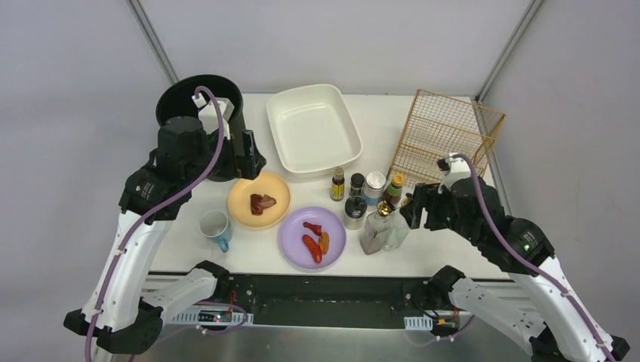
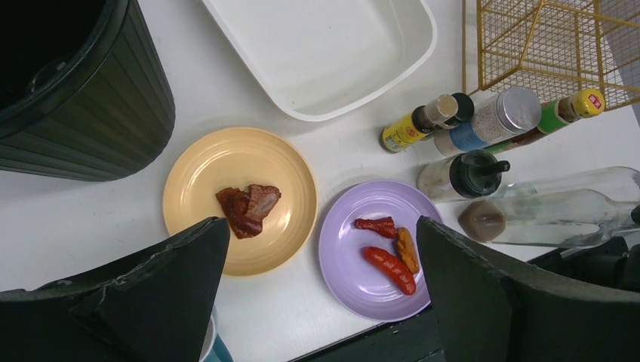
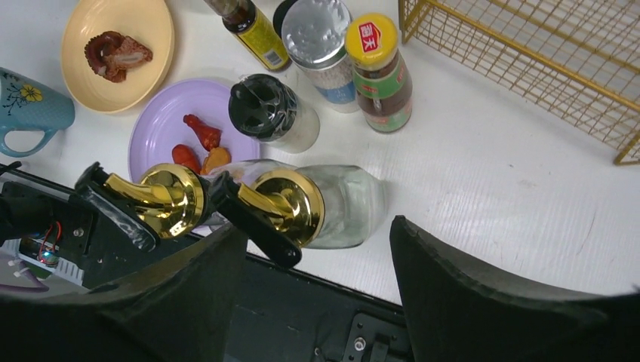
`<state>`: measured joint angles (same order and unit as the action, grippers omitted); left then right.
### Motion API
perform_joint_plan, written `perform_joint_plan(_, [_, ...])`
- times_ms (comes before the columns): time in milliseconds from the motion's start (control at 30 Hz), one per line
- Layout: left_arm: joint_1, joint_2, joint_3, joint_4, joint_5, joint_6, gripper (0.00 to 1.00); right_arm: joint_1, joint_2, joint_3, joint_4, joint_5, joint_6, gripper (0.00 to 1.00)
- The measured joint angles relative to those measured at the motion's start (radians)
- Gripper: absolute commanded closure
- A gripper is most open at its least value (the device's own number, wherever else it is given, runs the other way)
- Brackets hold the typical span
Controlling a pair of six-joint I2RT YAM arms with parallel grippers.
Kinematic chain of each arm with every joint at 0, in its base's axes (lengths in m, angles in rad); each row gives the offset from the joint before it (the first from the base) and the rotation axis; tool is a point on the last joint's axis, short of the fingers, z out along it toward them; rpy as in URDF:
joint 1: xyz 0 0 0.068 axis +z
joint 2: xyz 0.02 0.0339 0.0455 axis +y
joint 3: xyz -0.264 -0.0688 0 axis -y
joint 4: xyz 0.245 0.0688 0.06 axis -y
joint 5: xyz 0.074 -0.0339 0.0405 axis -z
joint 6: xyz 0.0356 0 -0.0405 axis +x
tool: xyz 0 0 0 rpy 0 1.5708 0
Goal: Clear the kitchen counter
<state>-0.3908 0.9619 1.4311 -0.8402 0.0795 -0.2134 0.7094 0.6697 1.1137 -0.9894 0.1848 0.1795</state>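
Observation:
The white kitchen counter (image 1: pixel 453 245) carries a yellow plate (image 1: pixel 245 213) with a piece of meat (image 2: pixel 247 209), a purple plate (image 1: pixel 296 245) with sausages (image 2: pixel 390 267), a blue cup (image 1: pixel 216 228) and a cluster of condiment bottles (image 1: pixel 365 188). Two clear glass bottles with gold pourers (image 3: pixel 290 204) stand at the front of the cluster. My left gripper (image 2: pixel 321 226) hangs open above the two plates, holding nothing. My right gripper (image 3: pixel 318 226) is open just to the right of the bottles. Its left finger is close beside the nearer gold pourer, and nothing is clamped.
A black bin (image 1: pixel 198 102) stands at the back left. A white basin (image 1: pixel 313 128) is at the back middle and a gold wire rack (image 1: pixel 445 136) at the back right. A black rail (image 1: pixel 324 290) runs along the front edge.

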Motion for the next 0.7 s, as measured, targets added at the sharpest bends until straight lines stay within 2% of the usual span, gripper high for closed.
perform_joint_plan(567, [0.000, 0.013, -0.023, 0.029, 0.018, 0.020, 0.01, 0.013, -0.038, -0.146, 0.211, -0.010, -0.122, 0.40])
perform_joint_plan(700, [0.000, 0.013, -0.023, 0.030, 0.018, 0.021, 0.01, 0.017, -0.039, -0.159, 0.238, -0.011, -0.135, 0.48])
